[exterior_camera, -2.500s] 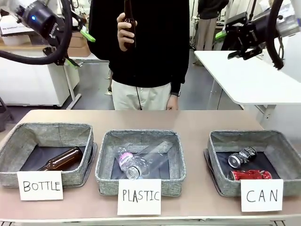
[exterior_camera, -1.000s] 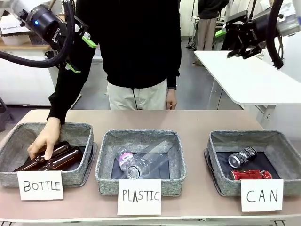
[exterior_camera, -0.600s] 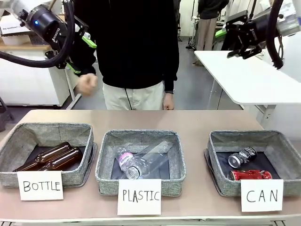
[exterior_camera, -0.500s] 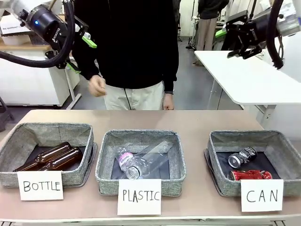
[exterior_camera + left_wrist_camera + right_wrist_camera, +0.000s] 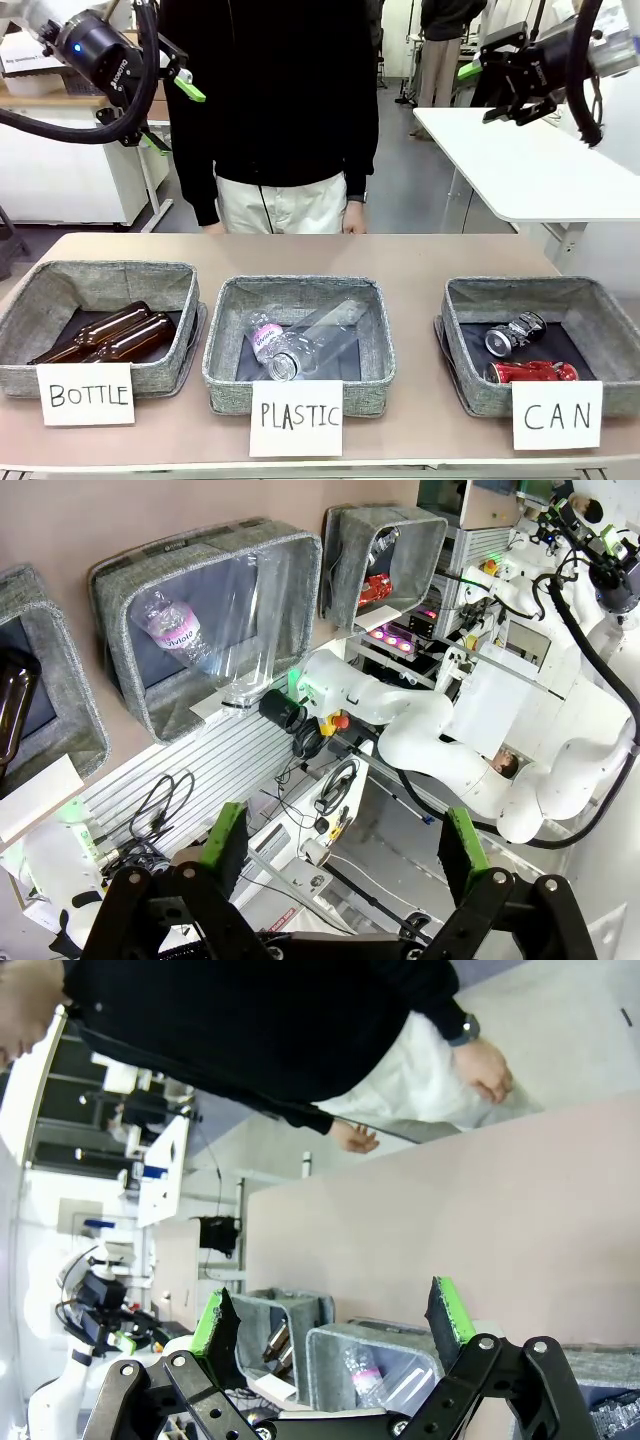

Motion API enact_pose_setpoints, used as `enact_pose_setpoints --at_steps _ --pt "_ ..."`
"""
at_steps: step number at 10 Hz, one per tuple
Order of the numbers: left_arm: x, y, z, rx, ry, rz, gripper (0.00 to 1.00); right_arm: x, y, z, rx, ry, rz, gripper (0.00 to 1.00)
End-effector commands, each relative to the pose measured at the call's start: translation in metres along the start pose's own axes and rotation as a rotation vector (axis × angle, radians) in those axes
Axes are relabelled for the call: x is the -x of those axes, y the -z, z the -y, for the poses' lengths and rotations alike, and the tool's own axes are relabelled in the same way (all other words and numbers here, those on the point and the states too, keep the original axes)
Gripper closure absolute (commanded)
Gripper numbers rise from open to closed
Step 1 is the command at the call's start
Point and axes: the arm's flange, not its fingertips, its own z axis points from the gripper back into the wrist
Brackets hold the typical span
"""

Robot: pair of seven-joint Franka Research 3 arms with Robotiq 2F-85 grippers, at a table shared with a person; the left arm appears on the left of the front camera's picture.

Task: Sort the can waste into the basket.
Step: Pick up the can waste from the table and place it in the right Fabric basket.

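Note:
Both cans lie in the grey CAN basket (image 5: 520,288) at the table's right: the black crushed can (image 5: 515,333) behind, the red can (image 5: 532,372) in front, near the "CAN" card (image 5: 556,414). In the left wrist view the CAN basket (image 5: 385,542) sits at the top with the red can (image 5: 378,586) inside. My left gripper (image 5: 172,115) hangs open, high at the left, holding nothing; its wrist view shows the same gripper (image 5: 342,840) with nothing between its fingers. My right gripper (image 5: 485,92) is open and high at the right, and the right gripper (image 5: 330,1318) is likewise bare.
The BOTTLE basket (image 5: 110,275) at left holds two brown bottles (image 5: 105,336). The PLASTIC basket (image 5: 300,288) in the middle holds clear bottles (image 5: 300,345). A person (image 5: 285,100) stands across the table, arms down. A white table (image 5: 520,165) stands behind at right.
The person's hand left a second brown bottle in the BOTTLE basket, pulled back and now hangs at the side. Both grippers stayed where they were, open.

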Motion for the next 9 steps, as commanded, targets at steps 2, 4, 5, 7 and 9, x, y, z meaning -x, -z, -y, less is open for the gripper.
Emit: enact_pose_setpoints --at_steps 2,4,5,7,9 --pt "0.0030 -0.0013 0.0041 0.021 -0.013 0.008 0.00 -0.0002 0.0000 0.0015 0.010 -0.001 0.010 0.01" --pt "0.0030 -0.0013 0.0041 0.021 -0.013 0.008 0.00 -0.0002 0.0000 0.0015 0.010 -0.001 0.010 0.01" --pt "0.0030 -0.0013 0.0041 0.021 -0.013 0.008 0.00 -0.0002 0.0000 0.0015 0.010 -0.001 0.010 0.01" --pt "0.0030 -0.0013 0.0041 0.021 -0.013 0.008 0.00 -0.0002 0.0000 0.0015 0.010 -0.001 0.010 0.01" --pt "0.0030 -0.0013 0.0041 0.021 -0.013 0.008 0.00 -0.0002 0.0000 0.0015 0.010 -0.001 0.010 0.01"
